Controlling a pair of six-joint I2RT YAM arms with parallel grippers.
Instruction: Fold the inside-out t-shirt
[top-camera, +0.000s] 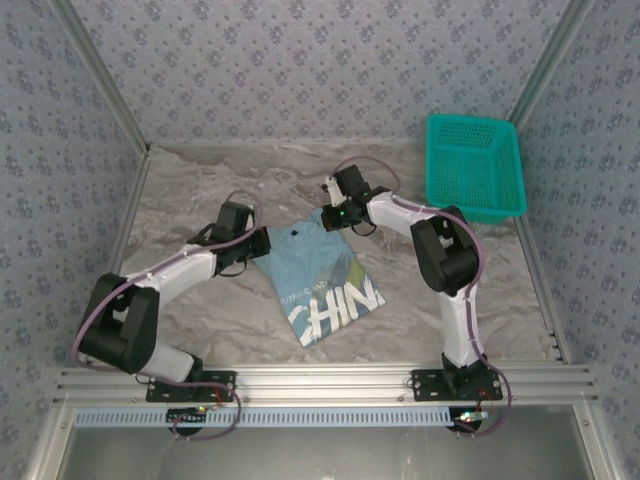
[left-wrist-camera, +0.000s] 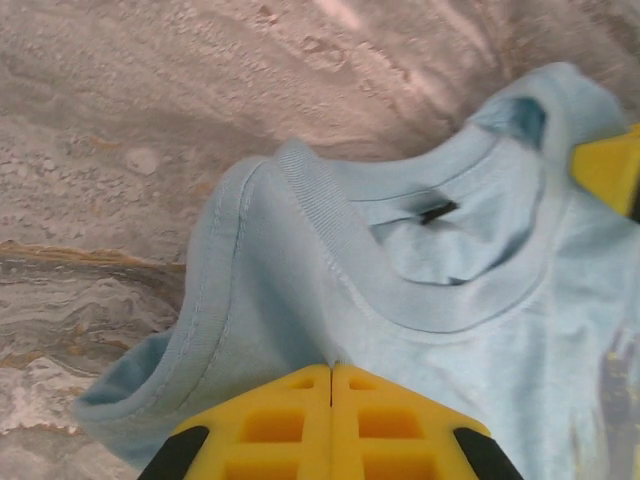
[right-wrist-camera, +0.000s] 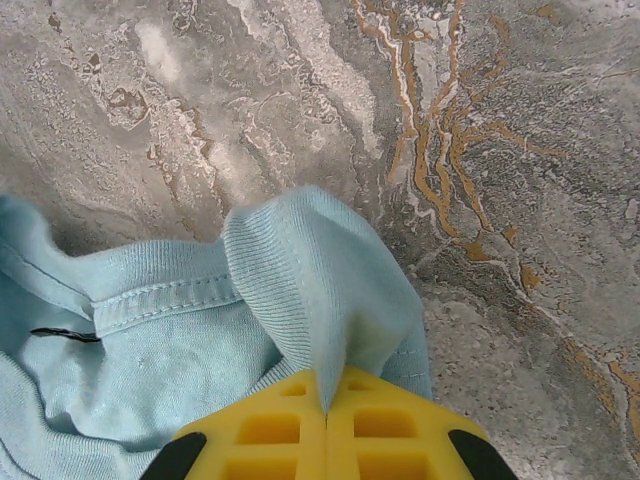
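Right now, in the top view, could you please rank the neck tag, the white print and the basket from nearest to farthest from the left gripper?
1. Neck tag, on the t-shirt, just right of the left gripper.
2. White print, toward the near hem.
3. Basket, at the far right corner.

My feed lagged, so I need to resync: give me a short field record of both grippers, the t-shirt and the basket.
left gripper: shut, empty, just above the t-shirt at the shoulder beside the collar
right gripper: shut, pinching a raised fold of the t-shirt's cloth near the collar
t-shirt: on the table, collar end far, printed end near
neck tag: dark, visible inside the collar
basket: teal, far right of the table, apart from the t-shirt
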